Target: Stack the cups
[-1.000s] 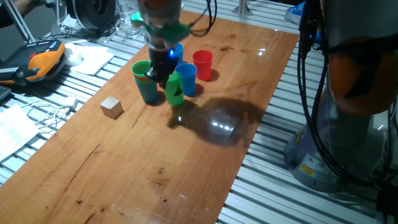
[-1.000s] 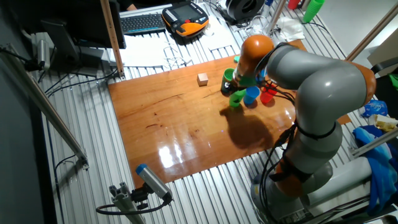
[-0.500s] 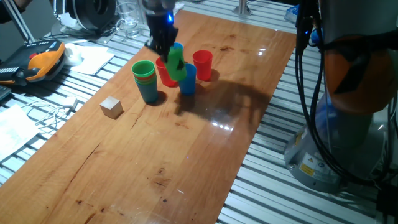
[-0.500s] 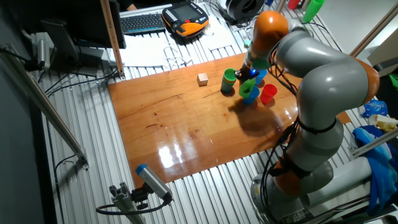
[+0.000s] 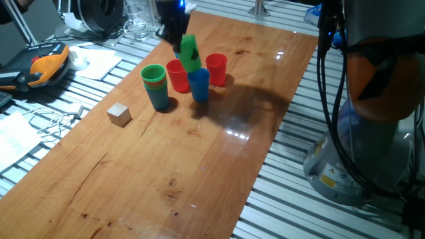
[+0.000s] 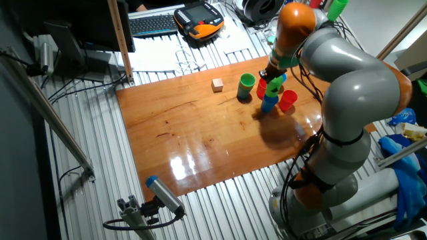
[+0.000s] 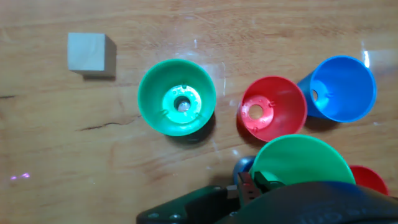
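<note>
Claw (image 5: pixel 180 41) aloft, clamping tilted green cup (image 5: pixel 190 53)

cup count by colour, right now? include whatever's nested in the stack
Green: 2, the held cup and the stack top
Red: 2, both loose
Blue: 2, both loose
Nested lower cups: 3 showing, one reddish, one green, one bluish
Total: 9 visible; any more hidden in the stack cannot be told.
</note>
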`<state>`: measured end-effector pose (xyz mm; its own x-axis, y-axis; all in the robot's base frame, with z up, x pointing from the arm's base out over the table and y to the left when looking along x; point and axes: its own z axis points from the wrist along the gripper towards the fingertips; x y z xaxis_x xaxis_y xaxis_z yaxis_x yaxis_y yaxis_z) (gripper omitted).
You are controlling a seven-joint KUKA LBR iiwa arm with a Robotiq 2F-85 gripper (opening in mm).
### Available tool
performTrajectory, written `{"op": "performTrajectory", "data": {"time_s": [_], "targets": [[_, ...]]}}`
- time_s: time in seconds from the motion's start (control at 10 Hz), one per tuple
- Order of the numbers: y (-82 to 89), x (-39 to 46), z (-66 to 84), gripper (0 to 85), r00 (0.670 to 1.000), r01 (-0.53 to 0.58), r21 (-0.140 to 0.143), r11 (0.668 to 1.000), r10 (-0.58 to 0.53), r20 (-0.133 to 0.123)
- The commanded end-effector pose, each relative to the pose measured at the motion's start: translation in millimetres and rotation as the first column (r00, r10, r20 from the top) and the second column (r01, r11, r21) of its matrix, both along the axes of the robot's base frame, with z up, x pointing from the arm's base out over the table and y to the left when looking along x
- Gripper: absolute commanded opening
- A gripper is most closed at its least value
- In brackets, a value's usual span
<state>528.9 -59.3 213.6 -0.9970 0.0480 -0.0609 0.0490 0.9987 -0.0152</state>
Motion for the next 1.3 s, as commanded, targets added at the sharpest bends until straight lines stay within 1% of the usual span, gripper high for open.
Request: {"op": "performTrajectory", "data": {"time_s": [0.0, 0.1, 0.2, 0.3, 0.5, 0.6, 0.7, 0.8, 0.9, 1.0, 1.1, 1.2], "targets": [[-2.3, 1.0, -10.7, 0.0, 1.0, -0.001, 0.009, 1.0, 0.001, 0.006], [-3.5, 1.9, -15.7, 0.0, 1.0, -0.005, 0.013, 1.0, 0.005, 0.006], [-6.2, 0.3, -20.5, 0.0, 1.0, -0.012, 0.013, 1.0, 0.011, 0.014], [-8.8, -3.4, -24.1, 0.0, 1.0, -0.022, -0.002, 1.0, 0.022, 0.018], [-11.3, -10.8, -31.5, 0.0, 0.999, -0.018, 0.0, 1.0, 0.018, 0.029], [-11.2, -13.3, -38.1, 0.0, 0.999, -0.005, 0.012, 1.0, 0.004, 0.054], [-10.9, -13.9, -44.1, 0.0, 0.997, 0.01, 0.02, 1.0, -0.012, 0.077], [-9.8, -13.3, -48.4, 0.0, 0.996, 0.021, 0.03, 0.999, -0.023, 0.09], [-9.4, -12.4, -51.3, 0.0, 0.995, 0.033, 0.048, 0.998, -0.037, 0.091], [-9.6, -11.7, -53.8, 0.0, 0.994, 0.041, 0.053, 0.998, -0.047, 0.101], [-9.2, -11.1, -55.6, 0.0, 0.993, 0.05, 0.058, 0.997, -0.056, 0.102], [-9.1, -11.0, -55.8, 17.0, 0.993, 0.06, 0.056, 0.997, -0.065, 0.1]]}}
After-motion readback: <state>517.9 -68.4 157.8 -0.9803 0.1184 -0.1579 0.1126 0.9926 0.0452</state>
